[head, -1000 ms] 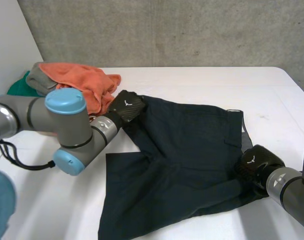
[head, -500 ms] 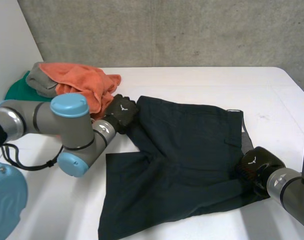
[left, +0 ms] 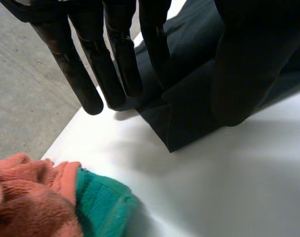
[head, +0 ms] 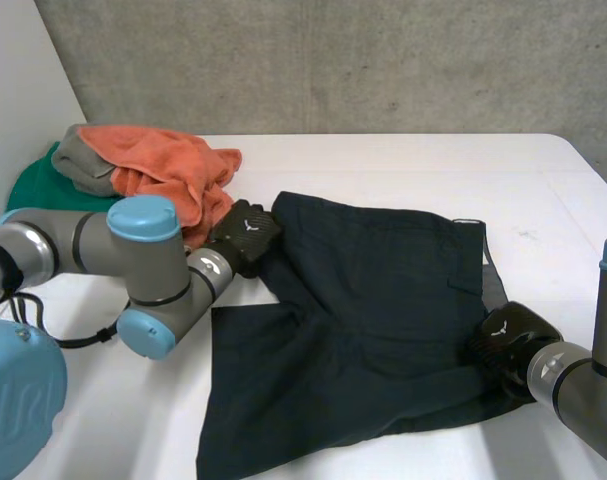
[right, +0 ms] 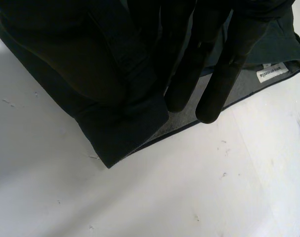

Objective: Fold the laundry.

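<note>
The left hand, black and hard-shelled, sits at the ten o'clock corner of a pair of dark, smooth-woven shorts. In its wrist view its fingers reach out straight and slightly spread, with the thumb well apart from them. The hand is half open. The doubled, thick-hemmed leg corner lies on the white worktop in the gap between fingers and thumb, and nothing is closed on it.

The right hand rests at the shorts' four o'clock edge, on the near corner of the waistband. It is black against dark cloth there, but it has hold of the fabric. In its wrist view the corner is a flat, sharp point. The paler grey inside of the waistband, with a small white label, lies just beyond it.

The shorts lie mostly flat across the middle of the worktop, legs towards nine o'clock and waistband towards three o'clock. A notch separates the two legs, and there are a few soft ridges near the right hand.

At the worktop's ten o'clock, just beside the left hand, is a loose heap. A fluffy orange terry towel lies on top, a grey cloth is bunched against it, and a green terry cloth sits at the outer side.
</note>
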